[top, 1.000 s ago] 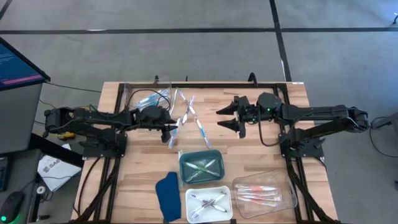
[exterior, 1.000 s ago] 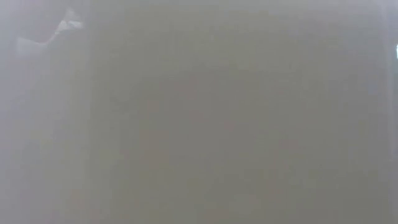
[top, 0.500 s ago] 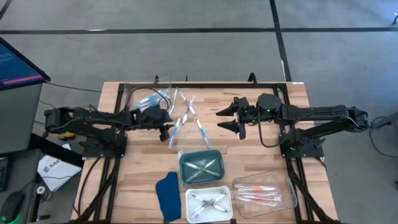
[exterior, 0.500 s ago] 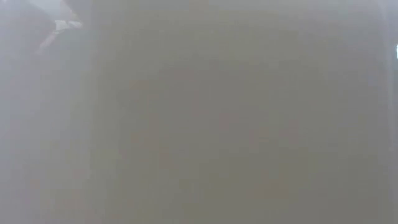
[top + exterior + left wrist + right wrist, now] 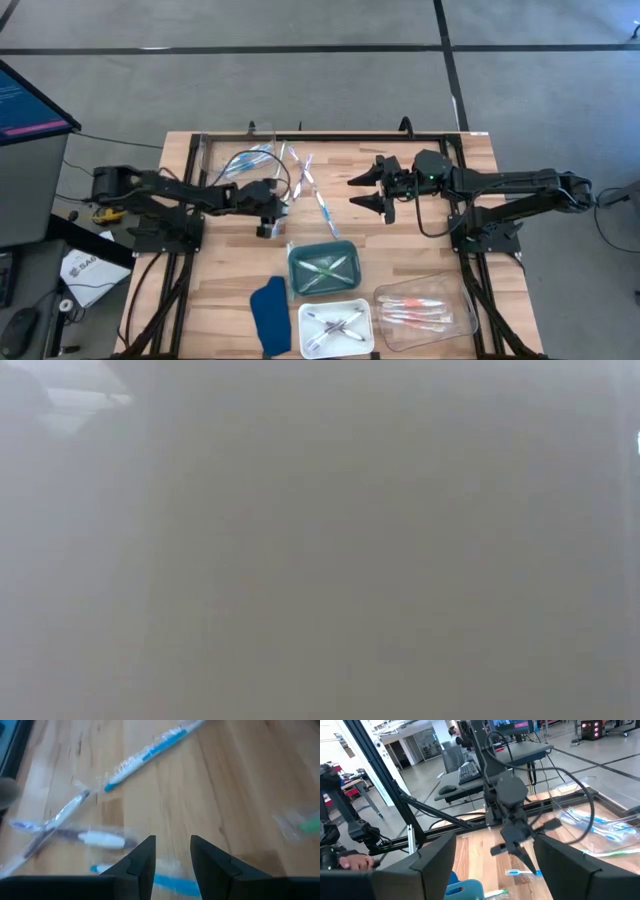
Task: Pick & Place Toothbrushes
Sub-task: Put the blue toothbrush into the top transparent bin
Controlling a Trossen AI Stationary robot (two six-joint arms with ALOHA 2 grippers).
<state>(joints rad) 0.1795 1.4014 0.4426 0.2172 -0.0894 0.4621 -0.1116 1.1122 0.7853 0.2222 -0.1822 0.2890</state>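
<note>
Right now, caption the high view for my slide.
Left hand lowered among loose toothbrushes; right hand waits open beyond them, sorted trays below.

Left arm: dark, jointed, reaching from its base at the table's 9 o'clock edge toward the centre, wrist pitched downward. Left gripper (image 5: 266, 228) low over the tabletop, fingers (image 5: 142, 862) pointing down and set narrowly apart with a slim gap between them (whether anything is pinched there cannot be told).

Right arm: dark, jointed, stretched from its base at the 3 o'clock side toward the centre, roughly level, a green light on the wrist. Right gripper (image 5: 362, 190) raised, fingers (image 5: 432, 857) spread wide, nothing between them, aimed toward 9 o'clock.
</note>
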